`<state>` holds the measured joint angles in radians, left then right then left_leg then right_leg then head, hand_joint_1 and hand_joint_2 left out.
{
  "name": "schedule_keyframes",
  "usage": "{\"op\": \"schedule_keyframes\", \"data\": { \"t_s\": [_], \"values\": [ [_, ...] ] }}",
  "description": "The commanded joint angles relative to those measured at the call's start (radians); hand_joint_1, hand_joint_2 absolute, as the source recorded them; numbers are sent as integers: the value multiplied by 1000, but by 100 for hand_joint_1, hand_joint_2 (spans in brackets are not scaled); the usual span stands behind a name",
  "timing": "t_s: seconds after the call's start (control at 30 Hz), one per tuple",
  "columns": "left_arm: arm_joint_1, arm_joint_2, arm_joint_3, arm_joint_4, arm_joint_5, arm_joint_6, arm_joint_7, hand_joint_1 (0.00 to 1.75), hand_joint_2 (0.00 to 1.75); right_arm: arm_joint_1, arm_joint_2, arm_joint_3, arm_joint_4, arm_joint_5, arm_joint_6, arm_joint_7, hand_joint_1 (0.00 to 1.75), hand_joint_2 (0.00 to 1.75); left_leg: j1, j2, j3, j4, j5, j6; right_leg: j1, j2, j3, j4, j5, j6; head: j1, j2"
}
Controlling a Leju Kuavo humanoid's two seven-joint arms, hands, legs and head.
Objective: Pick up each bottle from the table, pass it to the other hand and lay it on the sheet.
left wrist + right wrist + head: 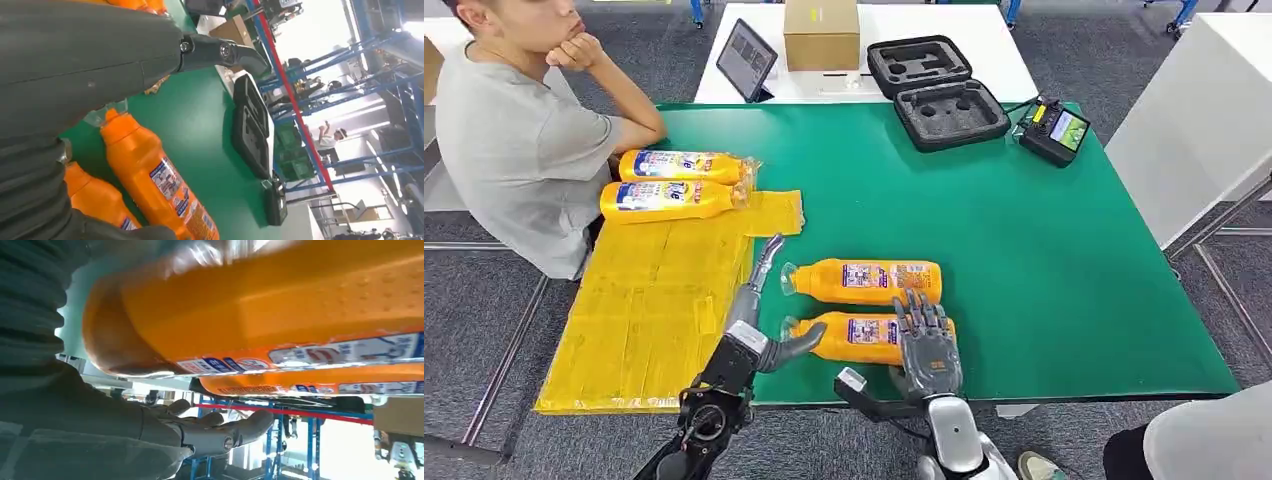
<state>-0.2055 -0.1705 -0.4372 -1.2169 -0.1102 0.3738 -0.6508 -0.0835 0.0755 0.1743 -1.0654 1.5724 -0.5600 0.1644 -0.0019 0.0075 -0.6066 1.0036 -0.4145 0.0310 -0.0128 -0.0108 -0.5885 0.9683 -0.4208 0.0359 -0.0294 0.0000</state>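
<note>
Two orange bottles lie side by side on the green table (pixel 1044 260), caps pointing left: a nearer bottle (pixel 854 338) and a farther bottle (pixel 869 280). My right hand (pixel 927 345) is spread over the base end of the nearer bottle (pixel 280 300); its fingers (pixel 220 432) are stretched out, not wrapped around it. My left hand (pixel 759 320) is open by the bottle necks, fingers pointing away from me and thumb towards the nearer cap. The left wrist view shows both bottles, farther (pixel 155 180) and nearer (pixel 95 197). Two more bottles (pixel 679 165) (pixel 669 198) lie on the yellow sheet (pixel 654 300).
A person (pixel 514 140) sits at the table's left side with an elbow on it, close to the sheet. Along the far edge stand a tablet (pixel 746 58), a cardboard box (pixel 821 32), an open black foam case (pixel 936 90) and a controller (pixel 1054 130).
</note>
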Motion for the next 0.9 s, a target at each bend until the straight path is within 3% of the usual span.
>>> {"op": "schedule_keyframes", "data": {
  "t_s": [0.03, 0.23, 0.27, 0.33, 0.9],
  "values": [
    [-57, -4, -24, 95, 3, -2, 0, 0, 175, -16, 3, -82, 121, -3, 14, -9, 0, 175, 1, -3, 3, -1, 0, -1, 1, -2, 4, -2, -1, -1, 0, 0],
    [-65, -4, -28, 103, 10, -4, -1, 0, 175, -42, 10, -113, 193, -43, 63, -59, 0, 175, 1, -2, 4, -1, 0, -1, 0, -2, 5, -1, 0, -1, 0, 0],
    [-68, -4, -29, 106, 11, -5, -1, 0, 175, -44, 10, -114, 199, -46, 69, -64, 136, 175, 1, -3, 5, -1, 0, -2, 1, -2, 7, -2, -1, -1, 0, 0],
    [-76, -7, -31, 117, 13, -8, 1, 0, 175, -45, 12, -122, 209, -59, 81, -77, 169, 175, 1, -3, 6, -1, 0, -2, 1, -2, 7, -2, 0, -1, 0, 0],
    [-94, -10, -46, 136, 16, -10, 1, 0, 175, -29, 19, -124, 180, -83, 121, -123, 175, 175, 1, -3, 9, -1, 0, -1, 1, -3, 10, -2, -1, -1, 0, 0]
  ]
}}
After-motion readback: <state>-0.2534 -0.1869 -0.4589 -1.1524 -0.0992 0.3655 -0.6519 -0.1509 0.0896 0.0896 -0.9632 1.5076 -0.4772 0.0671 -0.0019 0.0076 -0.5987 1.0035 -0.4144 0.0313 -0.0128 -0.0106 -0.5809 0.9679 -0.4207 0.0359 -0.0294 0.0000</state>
